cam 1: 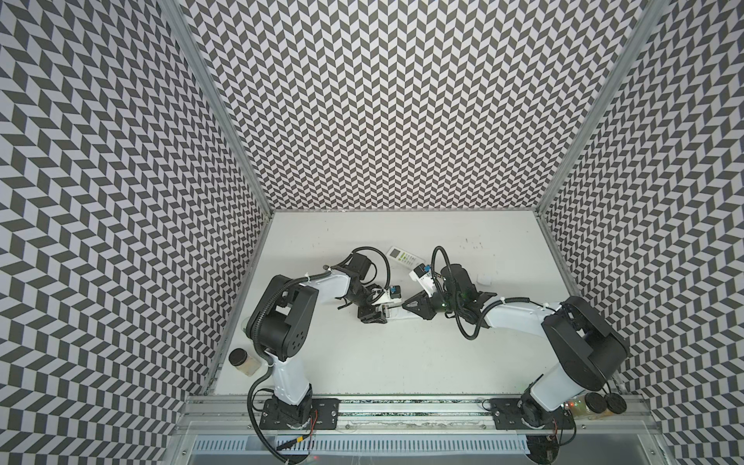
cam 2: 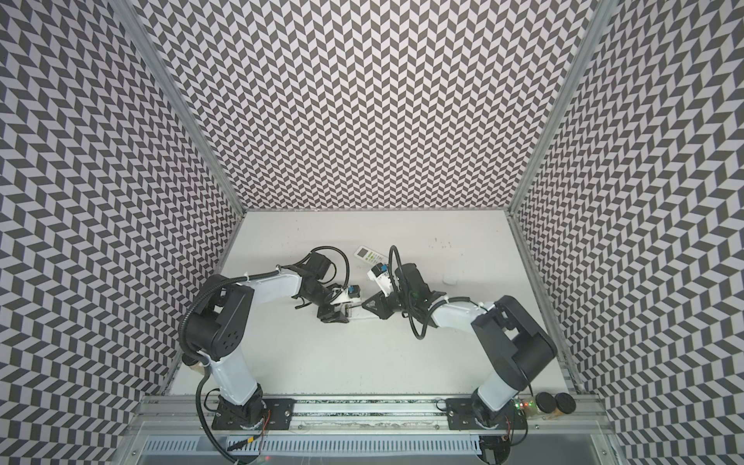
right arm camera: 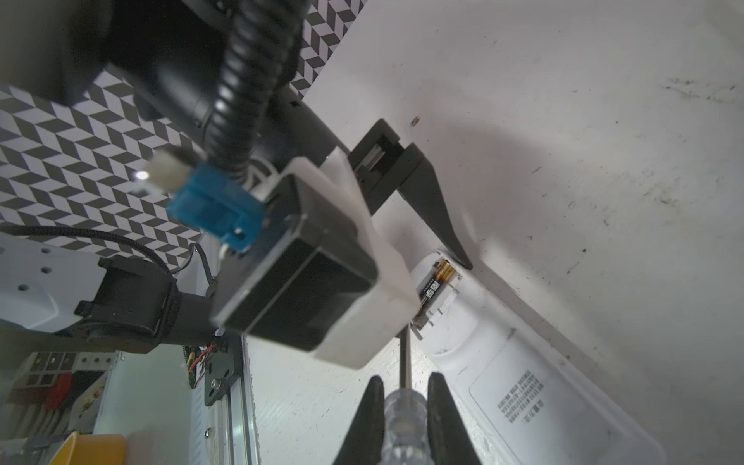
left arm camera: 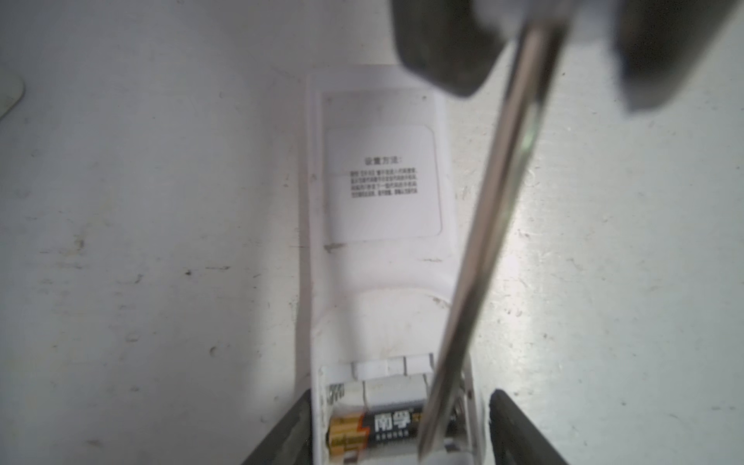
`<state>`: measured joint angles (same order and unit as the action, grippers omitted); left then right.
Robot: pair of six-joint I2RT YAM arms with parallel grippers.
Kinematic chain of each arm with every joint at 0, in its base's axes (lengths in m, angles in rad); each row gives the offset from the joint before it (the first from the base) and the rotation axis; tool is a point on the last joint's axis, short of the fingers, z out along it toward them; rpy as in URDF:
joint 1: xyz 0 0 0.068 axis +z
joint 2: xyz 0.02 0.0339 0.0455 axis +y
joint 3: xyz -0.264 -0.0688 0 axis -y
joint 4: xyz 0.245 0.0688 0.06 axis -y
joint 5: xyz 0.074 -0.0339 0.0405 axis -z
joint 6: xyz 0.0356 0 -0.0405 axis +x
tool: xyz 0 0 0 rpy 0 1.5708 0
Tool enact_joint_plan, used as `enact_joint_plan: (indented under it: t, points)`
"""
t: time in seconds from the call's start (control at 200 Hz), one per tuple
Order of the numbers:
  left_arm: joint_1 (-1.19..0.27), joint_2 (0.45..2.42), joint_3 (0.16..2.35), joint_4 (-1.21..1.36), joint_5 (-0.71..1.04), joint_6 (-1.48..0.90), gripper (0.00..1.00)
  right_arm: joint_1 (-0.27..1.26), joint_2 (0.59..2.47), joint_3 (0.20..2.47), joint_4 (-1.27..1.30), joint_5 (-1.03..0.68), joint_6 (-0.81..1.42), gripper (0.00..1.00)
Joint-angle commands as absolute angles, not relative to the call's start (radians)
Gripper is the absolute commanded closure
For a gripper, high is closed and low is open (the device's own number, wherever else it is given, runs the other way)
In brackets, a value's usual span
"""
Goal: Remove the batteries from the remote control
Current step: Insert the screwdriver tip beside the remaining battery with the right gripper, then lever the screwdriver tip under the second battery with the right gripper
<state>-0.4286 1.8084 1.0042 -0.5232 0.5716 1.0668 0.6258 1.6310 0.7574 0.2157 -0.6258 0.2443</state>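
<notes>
A white remote (left arm camera: 382, 282) is lying back-up on the table (left arm camera: 161, 241), between the two arms, with its battery bay uncovered. A black-and-gold battery (left arm camera: 374, 428) is sitting in that bay. The left gripper (left arm camera: 402, 391) is straddling the remote's battery end with a jaw on either side. The jaws are not pinching it. The right gripper (right arm camera: 406, 376) is clamping the clear handle of a screwdriver (left arm camera: 493, 225). The metal shaft is slanting down into the bay, with its tip over the battery. In a top view, a second remote (cam 1: 402, 256) is lying face-up farther back, and a small white cover (cam 1: 483, 279) is lying near the right arm's wrist.
</notes>
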Motion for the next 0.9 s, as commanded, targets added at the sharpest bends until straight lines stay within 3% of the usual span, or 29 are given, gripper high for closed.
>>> enact_joint_plan:
  t: [0.0,0.506,0.701,0.896]
  points:
    - [-0.445,1.807,0.955,-0.564,0.516,1.031,0.31,0.62,1.662,0.789,0.201,-0.633,0.307,1.0]
    - [-0.475,1.78,0.943,-0.47,0.392,0.895,0.3,0.628,1.714,0.877,0.073,-0.602,0.335,1.0]
    - [-0.487,1.783,0.943,-0.456,0.343,0.868,0.38,0.634,1.749,0.918,0.012,-0.571,0.335,1.0]
    - [-0.482,1.77,0.919,-0.45,0.323,0.866,0.38,0.644,1.779,0.954,-0.041,-0.528,0.346,1.0]
